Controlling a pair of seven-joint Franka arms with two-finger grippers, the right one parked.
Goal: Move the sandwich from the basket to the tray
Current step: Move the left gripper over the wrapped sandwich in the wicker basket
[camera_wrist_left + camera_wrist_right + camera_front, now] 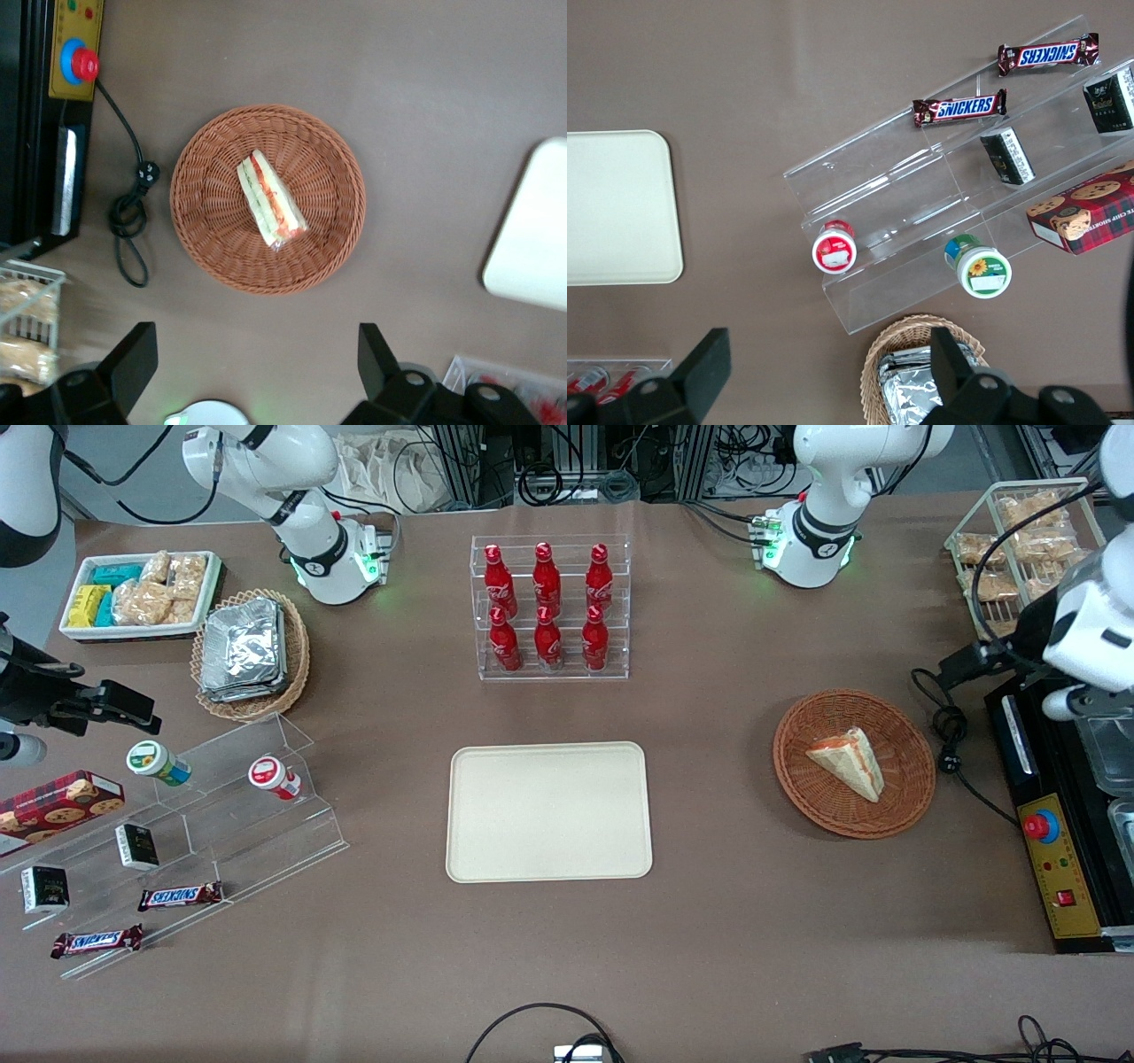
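The sandwich point(849, 762) point(270, 199), a white-bread wedge with red and green filling at its edge, lies in the round reddish-brown wicker basket point(904, 735) point(213, 221) toward the working arm's end of the table. The cream tray point(549, 812) point(532, 239) lies flat and bare at mid-table, beside the basket. My gripper point(961, 664) point(255, 341) hangs high above the table beside the basket, farther from the front camera than the sandwich. It is open wide, with nothing between its fingers.
A black control box point(1054, 841) with a red button and a looped cable point(952, 735) lie beside the basket. A wire rack of bagged snacks point(1019, 549) and a clear rack of red bottles point(549, 607) stand farther back. Acrylic shelves point(177, 815) fill the parked arm's end.
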